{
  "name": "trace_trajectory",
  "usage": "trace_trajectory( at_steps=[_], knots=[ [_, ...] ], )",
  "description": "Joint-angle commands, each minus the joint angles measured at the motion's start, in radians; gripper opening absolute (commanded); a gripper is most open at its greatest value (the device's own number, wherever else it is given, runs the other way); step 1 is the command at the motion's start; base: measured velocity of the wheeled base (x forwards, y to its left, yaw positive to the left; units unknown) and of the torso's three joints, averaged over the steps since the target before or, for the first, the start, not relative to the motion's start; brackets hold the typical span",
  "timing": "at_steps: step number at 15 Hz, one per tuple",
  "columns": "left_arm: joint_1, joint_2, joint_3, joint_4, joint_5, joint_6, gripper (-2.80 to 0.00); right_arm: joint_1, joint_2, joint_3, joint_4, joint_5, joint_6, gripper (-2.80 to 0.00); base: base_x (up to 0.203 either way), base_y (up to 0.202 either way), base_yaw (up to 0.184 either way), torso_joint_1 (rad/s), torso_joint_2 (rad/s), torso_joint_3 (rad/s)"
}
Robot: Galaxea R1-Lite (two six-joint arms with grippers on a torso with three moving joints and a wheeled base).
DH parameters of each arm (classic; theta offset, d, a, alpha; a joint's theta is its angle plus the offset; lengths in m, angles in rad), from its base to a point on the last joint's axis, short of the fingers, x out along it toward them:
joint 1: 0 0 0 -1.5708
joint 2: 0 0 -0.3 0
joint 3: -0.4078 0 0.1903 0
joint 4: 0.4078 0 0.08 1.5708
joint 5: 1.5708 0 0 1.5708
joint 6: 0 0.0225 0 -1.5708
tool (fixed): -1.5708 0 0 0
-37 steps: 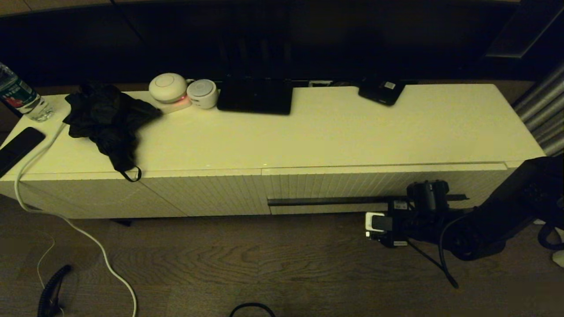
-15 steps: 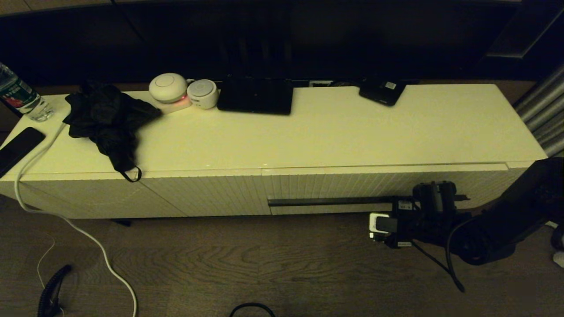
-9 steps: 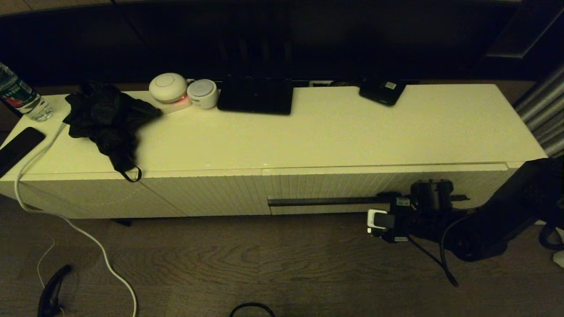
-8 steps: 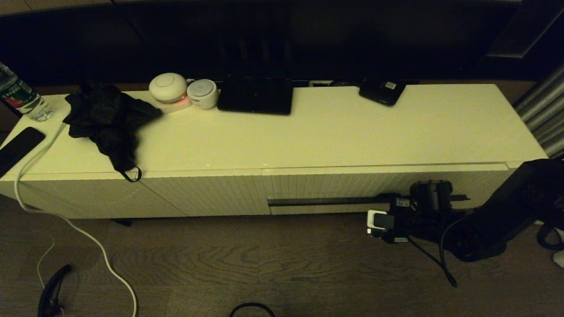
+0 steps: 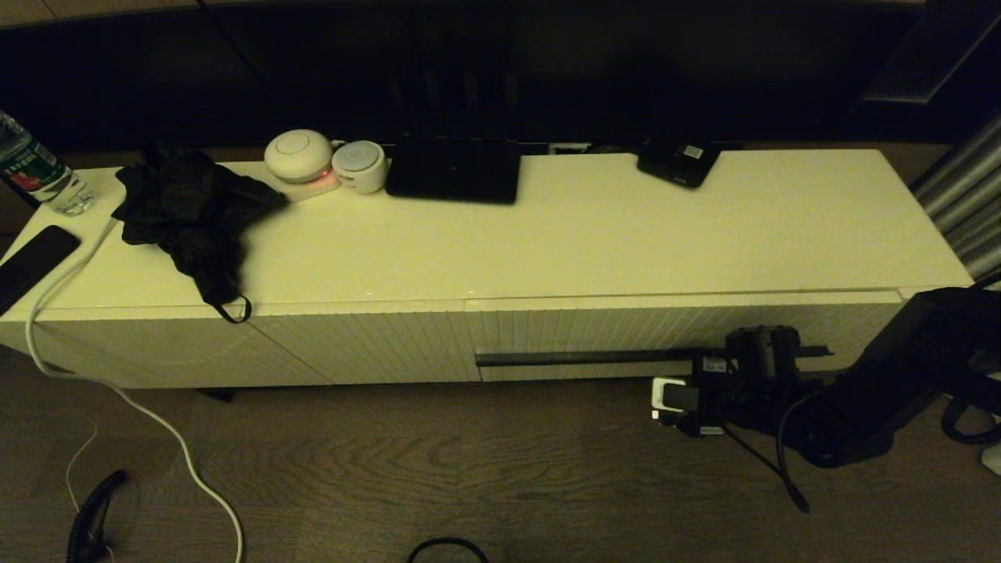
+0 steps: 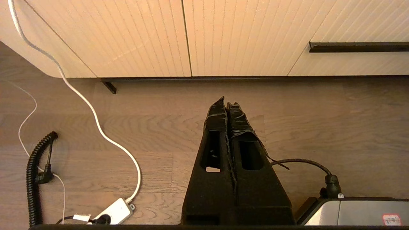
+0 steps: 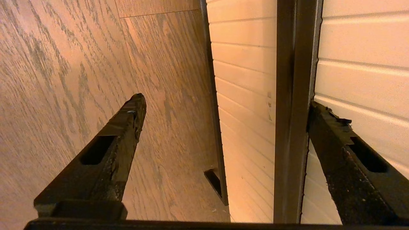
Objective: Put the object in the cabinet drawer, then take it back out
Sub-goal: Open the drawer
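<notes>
Cabinet drawer (image 5: 626,332) sits in the lower right half of the head view, its ribbed cream front in line with the handle-less ribbed panel (image 5: 367,344) to its left, so it reads as shut. Its thin dark bar handle (image 5: 586,358) runs along the lower part of the front.

The right arm (image 5: 860,391) comes in from the right edge of the frame and brings the right gripper (image 5: 762,348) to the right end of that handle. In the right wrist view the jaws of the right gripper (image 7: 228,103) stand wide. The handle (image 7: 292,111) passes between them, just beside one jaw, while the other jaw is well apart from it over the wooden floor (image 7: 64,64). Nothing is held.

The left gripper (image 6: 225,103) hangs over the floor (image 6: 319,127) in front of the cabinet, jaws pressed together and empty. The left wrist view takes in the cabinet drawer (image 6: 367,60) and the left end of its handle (image 6: 358,47).

On top of the cabinet (image 5: 626,234), a bottle with a green-and-red label (image 5: 35,168) stands at the far left edge, near a black cloth (image 5: 188,211) that droops over the front edge. A dark phone (image 5: 31,262) lies at the left end. Two round white devices (image 5: 297,155) and a flat black device (image 5: 453,170) sit along the back edge. A white cable (image 5: 117,391) trails from the top down across the floor.
</notes>
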Motion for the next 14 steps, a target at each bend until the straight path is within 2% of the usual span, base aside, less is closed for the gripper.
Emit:
trace_trajectory(
  at_steps=[1, 14],
  knots=[
    [0.000, -0.002, 0.000, -0.001, 0.001, 0.000, -2.80, 0.001, -0.002, 0.038, 0.000, 0.002, -0.007, 0.00, 0.000, 0.000, 0.000, 0.000, 0.00, 0.000],
    [0.000, -0.002, 0.002, -0.001, 0.001, 0.000, -2.80, 0.067, -0.167, 0.409, -0.001, 0.022, -0.010, 0.00, 0.000, 0.000, 0.000, 0.000, 0.00, 0.000]
  ],
)
